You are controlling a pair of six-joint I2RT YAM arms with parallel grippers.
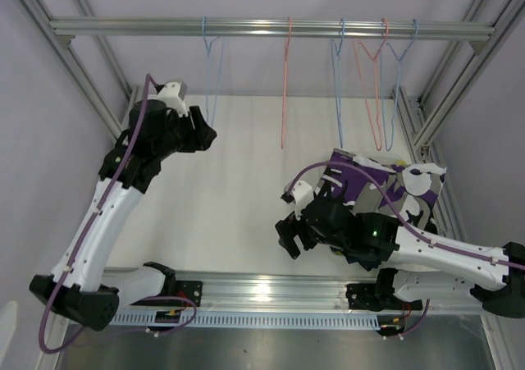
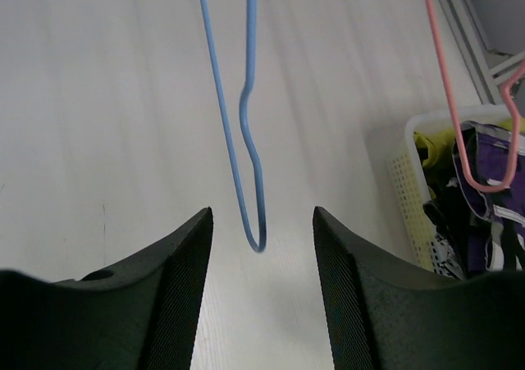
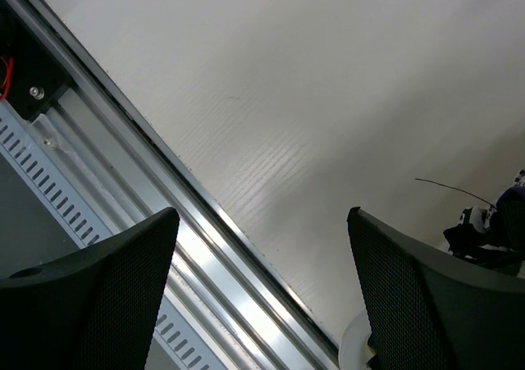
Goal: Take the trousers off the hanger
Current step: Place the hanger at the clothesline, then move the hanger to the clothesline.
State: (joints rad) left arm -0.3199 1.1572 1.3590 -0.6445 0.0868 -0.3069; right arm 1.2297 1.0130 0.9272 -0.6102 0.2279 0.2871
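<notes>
a white slotted basket (image 2: 399,191) is seen at 3 o'clock in the left wrist view. the trousers (image 2: 490,210) are piled in it: patterned cloth in black, white and purple, with a yellow-green piece (image 2: 433,147) at the pile's 11 o'clock corner. in the top view the pile is placed at 3 o'clock on the table (image 1: 238,181), below the hangers (image 1: 338,83) hung on the rail (image 1: 271,28). the left gripper (image 2: 262,216) is held open with nothing gripped. a blue hanger (image 2: 256,173) is seen just beyond its fingertips at 12 o'clock, and the trousers lie well apart at its 3 o'clock. the right gripper (image 3: 262,216) is spread wide and empty over the table's near edge, with the trousers near it at 2 o'clock.
</notes>
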